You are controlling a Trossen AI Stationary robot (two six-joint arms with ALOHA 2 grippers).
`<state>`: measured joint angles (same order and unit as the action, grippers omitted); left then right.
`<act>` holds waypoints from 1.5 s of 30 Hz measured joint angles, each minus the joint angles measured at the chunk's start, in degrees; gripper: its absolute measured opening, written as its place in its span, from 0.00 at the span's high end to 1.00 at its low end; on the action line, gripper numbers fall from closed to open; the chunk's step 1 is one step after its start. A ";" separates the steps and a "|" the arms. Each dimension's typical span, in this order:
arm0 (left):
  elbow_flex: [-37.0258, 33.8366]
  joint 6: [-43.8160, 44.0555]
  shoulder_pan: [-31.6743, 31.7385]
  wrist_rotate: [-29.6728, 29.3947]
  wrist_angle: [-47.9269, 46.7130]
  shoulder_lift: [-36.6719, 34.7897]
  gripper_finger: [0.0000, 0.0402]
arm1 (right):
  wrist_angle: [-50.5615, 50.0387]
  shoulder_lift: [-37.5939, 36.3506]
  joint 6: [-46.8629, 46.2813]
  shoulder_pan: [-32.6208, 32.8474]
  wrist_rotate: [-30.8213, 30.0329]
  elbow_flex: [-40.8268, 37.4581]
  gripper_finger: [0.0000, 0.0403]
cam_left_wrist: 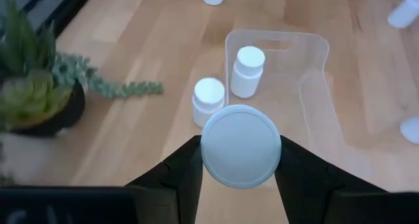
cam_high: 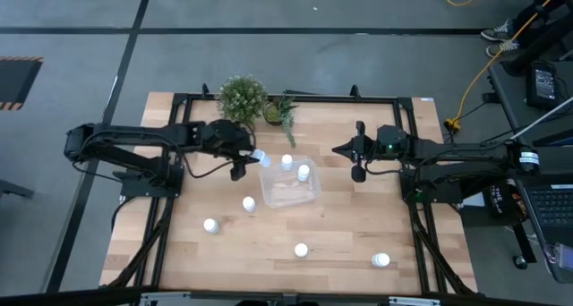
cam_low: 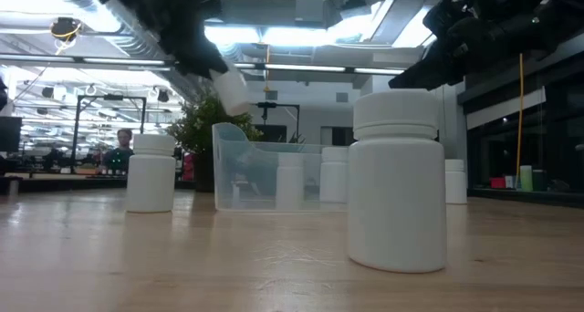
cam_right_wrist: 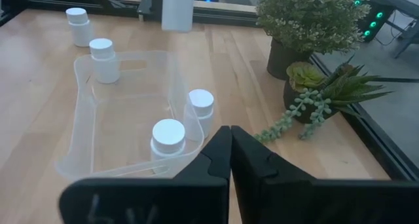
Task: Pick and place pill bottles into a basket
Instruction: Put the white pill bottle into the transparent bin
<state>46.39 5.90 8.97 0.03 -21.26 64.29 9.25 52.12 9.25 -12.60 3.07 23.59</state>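
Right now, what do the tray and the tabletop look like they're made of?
Tray: clear, glossy plastic by the look; the bottles and wood show through its walls.
Tabletop: light wood, likely butcher-block style; plank seams and grain are visible, with a smooth, low-sheen finish.

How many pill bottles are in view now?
7 pill bottles: one in the left end effector, one inside the basket, one beside its wall nearest the plant, four standing on the table. Others could be hidden.

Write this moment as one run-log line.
left tool: holds bottle beside tray | right tool: shut, empty | tray: one bottle inside
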 joint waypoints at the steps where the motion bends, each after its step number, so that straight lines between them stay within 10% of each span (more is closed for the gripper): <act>1: 1.39 -1.16 0.00 -0.03 -0.67 1.56 0.61 | 0.06 0.00 0.14 0.02 -0.01 0.00 0.97; 19: 23.90 -8.72 -5.60 -0.52 -10.63 25.44 0.61 | 0.86 0.00 0.44 0.02 0.00 -0.22 0.97; 45: 24.66 -7.47 -4.60 -1.83 -6.36 37.87 0.62 | -0.99 -0.02 -0.21 0.89 0.14 -0.46 0.97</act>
<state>71.06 -1.58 4.37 -1.80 -27.62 102.16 8.26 52.10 9.04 -11.70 3.21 23.14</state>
